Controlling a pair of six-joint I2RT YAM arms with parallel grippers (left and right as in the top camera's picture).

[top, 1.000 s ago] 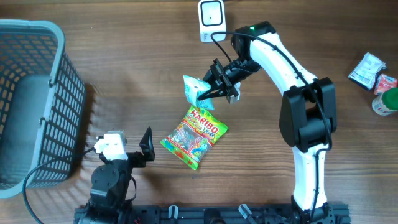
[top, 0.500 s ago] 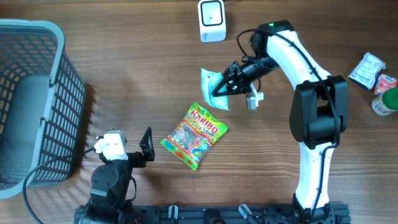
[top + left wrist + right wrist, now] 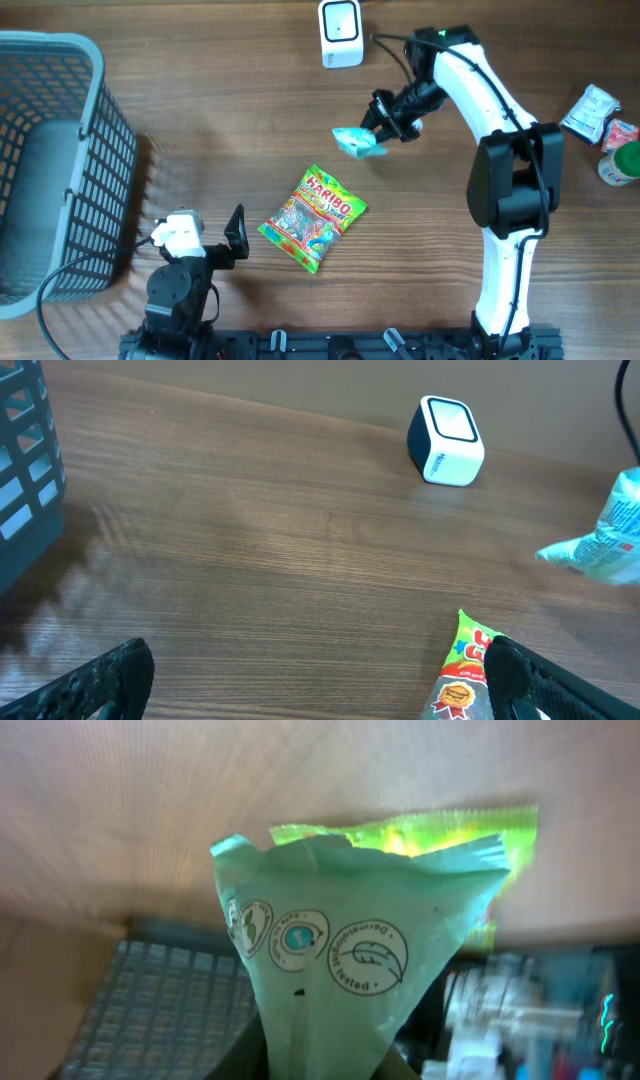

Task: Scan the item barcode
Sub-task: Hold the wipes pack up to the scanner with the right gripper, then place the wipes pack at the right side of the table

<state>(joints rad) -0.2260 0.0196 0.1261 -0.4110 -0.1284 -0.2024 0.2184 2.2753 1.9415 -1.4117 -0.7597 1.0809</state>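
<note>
Currently the right gripper [image 3: 384, 120] is clamped on the teal packet [image 3: 358, 142], holding it between the white scanner [image 3: 340, 33] and the Haribo bag [image 3: 313, 218], apart from both. The right wrist view is mostly packet [image 3: 345, 970]: round printed icons are legible, no barcode can be made out on that face, and the fingertips show at the bottom edge on both sides of it. Background there is blurred. The left gripper [image 3: 318, 665] is parked near the table edge with jaws wide apart, holding nothing. In its view the packet [image 3: 610, 540] is cut off at the right edge and only the top corner of the Haribo bag [image 3: 465, 670] shows. The basket [image 3: 95, 200] runs off frame left. A jar [image 3: 622, 162] and small packs [image 3: 592, 112] are cropped at the far right.
</note>
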